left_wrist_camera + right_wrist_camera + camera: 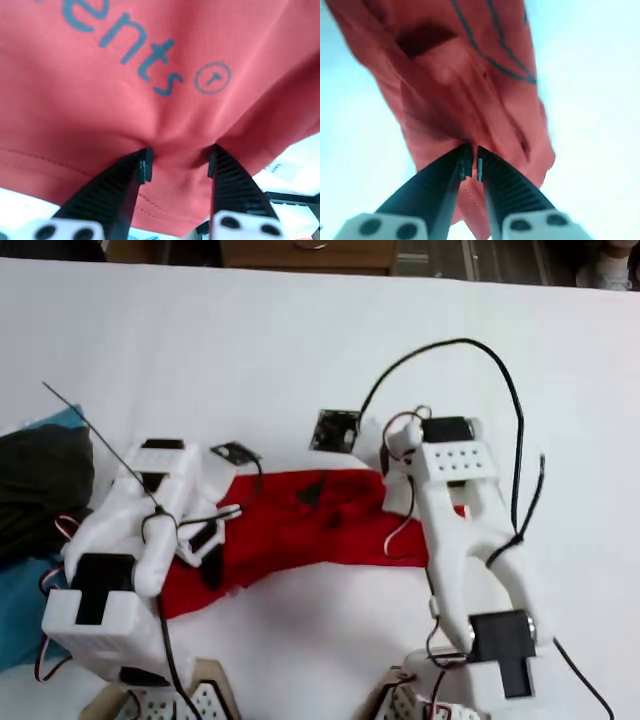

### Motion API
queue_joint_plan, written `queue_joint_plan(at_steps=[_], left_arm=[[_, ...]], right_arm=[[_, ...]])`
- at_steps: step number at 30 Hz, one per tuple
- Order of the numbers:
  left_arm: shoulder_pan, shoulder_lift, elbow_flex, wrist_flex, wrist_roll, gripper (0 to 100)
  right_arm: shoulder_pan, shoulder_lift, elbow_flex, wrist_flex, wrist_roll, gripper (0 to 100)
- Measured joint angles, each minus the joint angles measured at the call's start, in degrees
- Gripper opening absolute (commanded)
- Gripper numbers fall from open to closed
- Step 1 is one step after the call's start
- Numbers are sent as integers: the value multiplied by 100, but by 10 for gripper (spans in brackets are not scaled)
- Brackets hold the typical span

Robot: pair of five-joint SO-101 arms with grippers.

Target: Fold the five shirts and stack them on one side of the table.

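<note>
High view, room: bare white table is seen behind the arms up to the far edge, and along the right side.
High view, shirt: the red shirt is spread crosswise in the middle of the table, between the two arms.
High view, left edge: a heap of dark and blue cloth is piled at the table's left edge, just beside the left arm.
High view, tools: the left gripper is set on the shirt's left end and the right gripper on its right end. Their jaws cannot be made out from here.
High view, other: a small dark square lies just behind the shirt. A black cable is looped over the right arm.
Left wrist view: the jaws are shown apart, with a ridge of red cloth raised between them and the fingertips pressed into it. Blue lettering is printed on the shirt.
Right wrist view: the jaws are shown nearly together, clamped on a thin fold of the shirt's bunched end. Bare table is seen on both sides of the cloth.
</note>
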Motion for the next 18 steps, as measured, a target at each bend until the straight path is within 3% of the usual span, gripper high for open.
queue_joint_plan(at_steps=[5, 9, 15, 18], left_arm=[[0, 0, 0, 0, 0, 215], [0, 0, 0, 0, 0, 215], [0, 0, 0, 0, 0, 215], [0, 0, 0, 0, 0, 215]], right_arm=[[-18, 809, -264, -378, -105, 25], [-18, 1029, -730, -404, -422, 94], [-18, 1055, -1512, 193, -519, 111], [35, 1055, -1556, 580, -519, 74]])
